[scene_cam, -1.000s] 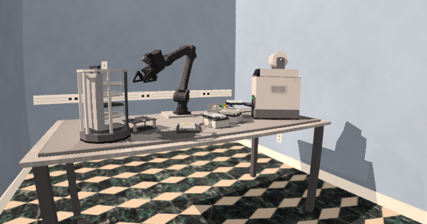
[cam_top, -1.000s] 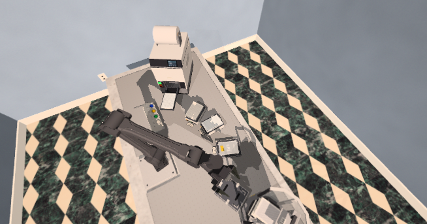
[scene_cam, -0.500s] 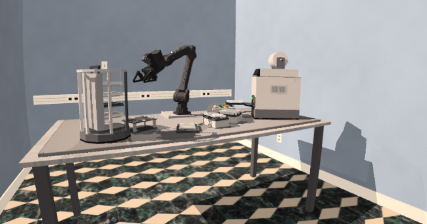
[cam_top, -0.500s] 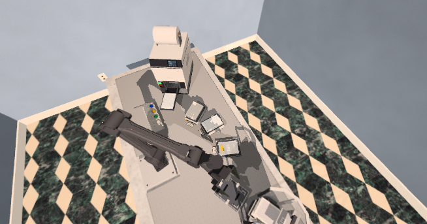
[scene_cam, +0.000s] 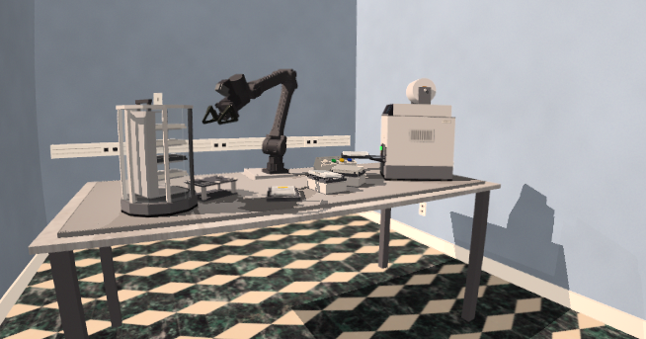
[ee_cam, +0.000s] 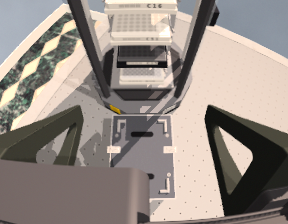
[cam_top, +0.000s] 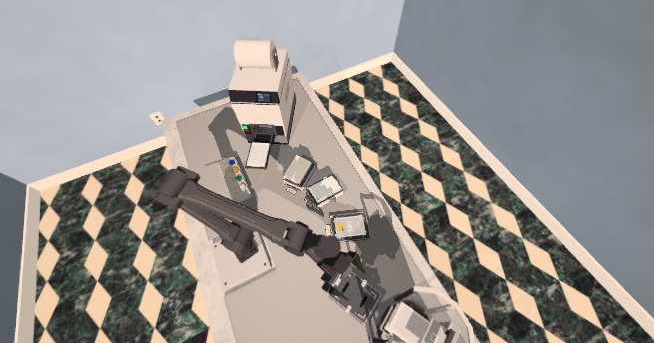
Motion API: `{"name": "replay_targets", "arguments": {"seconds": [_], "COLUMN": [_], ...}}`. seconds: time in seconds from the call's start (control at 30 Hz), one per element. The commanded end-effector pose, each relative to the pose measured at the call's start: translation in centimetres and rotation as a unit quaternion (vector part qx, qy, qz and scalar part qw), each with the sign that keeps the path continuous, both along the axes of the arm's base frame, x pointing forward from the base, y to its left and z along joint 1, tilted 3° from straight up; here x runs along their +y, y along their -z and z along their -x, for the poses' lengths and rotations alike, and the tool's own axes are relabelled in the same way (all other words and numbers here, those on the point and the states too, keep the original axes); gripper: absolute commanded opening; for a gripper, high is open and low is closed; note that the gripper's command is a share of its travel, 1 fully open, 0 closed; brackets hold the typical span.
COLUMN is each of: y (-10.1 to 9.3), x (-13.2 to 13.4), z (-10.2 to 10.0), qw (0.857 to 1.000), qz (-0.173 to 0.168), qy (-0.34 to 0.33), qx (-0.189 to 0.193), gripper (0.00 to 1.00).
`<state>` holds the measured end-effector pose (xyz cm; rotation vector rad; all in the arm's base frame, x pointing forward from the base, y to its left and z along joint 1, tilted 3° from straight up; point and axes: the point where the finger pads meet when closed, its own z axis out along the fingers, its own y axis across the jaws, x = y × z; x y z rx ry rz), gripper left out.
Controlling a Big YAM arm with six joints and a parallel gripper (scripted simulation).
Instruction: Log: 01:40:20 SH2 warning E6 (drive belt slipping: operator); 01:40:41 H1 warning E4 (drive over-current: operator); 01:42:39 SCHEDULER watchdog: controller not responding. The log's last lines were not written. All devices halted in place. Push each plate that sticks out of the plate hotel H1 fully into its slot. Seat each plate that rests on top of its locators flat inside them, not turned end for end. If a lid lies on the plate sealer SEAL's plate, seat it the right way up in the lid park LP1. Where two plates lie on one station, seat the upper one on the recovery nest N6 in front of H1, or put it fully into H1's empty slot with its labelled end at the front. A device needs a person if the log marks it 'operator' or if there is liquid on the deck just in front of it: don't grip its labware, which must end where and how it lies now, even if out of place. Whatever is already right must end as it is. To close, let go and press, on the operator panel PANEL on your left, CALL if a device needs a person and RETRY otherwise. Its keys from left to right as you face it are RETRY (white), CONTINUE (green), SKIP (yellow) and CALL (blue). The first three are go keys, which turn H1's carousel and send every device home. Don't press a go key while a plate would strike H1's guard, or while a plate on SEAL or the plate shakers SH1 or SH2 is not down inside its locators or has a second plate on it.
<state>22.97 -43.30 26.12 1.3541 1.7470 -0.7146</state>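
My gripper (cam_top: 350, 275) (scene_cam: 212, 122) (ee_cam: 144, 112) is open and empty, high above the recovery nest N6 (scene_cam: 215, 179) (ee_cam: 130, 162). The nest is a bare dark plate holder in front of the hotel H1 (scene_cam: 148, 158). H1 holds several pale plates, one labelled C16, and a dark level lower down; whether any sticks out is unclear. A white plate (cam_top: 258, 154) (scene_cam: 356, 153) lies at the sealer SEAL (cam_top: 257, 115) (scene_cam: 420, 143). Two shakers carry pale plates (cam_top: 300, 169) (cam_top: 325, 189); their seating is too small to tell. The panel (cam_top: 227, 182) shows blue, yellow, green and white keys.
A low station between the shakers and N6 bears a flat pale piece (cam_top: 354, 227) with a yellow mark; whether it is a lid is unclear. H1's dark guard posts (ee_cam: 197, 45) stand beyond the nest. The arm reaches over the table between the panel and N6.
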Motion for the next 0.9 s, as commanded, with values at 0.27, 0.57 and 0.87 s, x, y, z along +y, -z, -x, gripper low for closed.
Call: {"name": "replay_targets", "arguments": {"seconds": [0.27, 0.57, 0.87], "y": [-6.9, -7.9, -8.0], "x": [-1.7, -2.2, -2.2], "z": [-0.7, -0.7, -0.7], "qw": [0.999, 0.999, 0.999], "qz": [0.028, 0.035, 0.035], "qy": [0.001, 0.002, 0.002], "qx": [-0.017, -0.020, -0.020], "gripper": [1.00, 1.00, 1.00]}}
